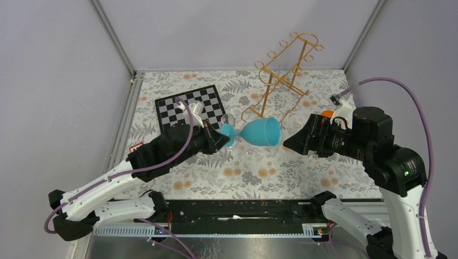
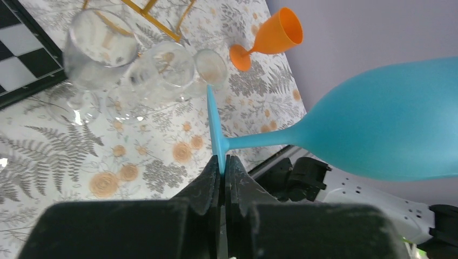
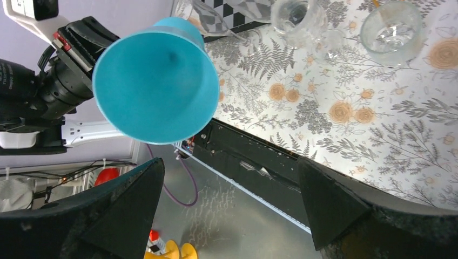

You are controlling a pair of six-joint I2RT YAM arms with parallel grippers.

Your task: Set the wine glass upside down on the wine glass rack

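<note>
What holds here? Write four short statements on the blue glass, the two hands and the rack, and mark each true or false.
1. The left hand is shut on the foot of the blue wine glass. True.
2. The right hand grips the glass's bowl. False: it is open, facing the bowl's mouth and apart from it.
3. The blue wine glass hangs on the wine glass rack. False: it is held sideways in the air, short of the rack.
4. An orange glass stands upright on the table. True.
</note>
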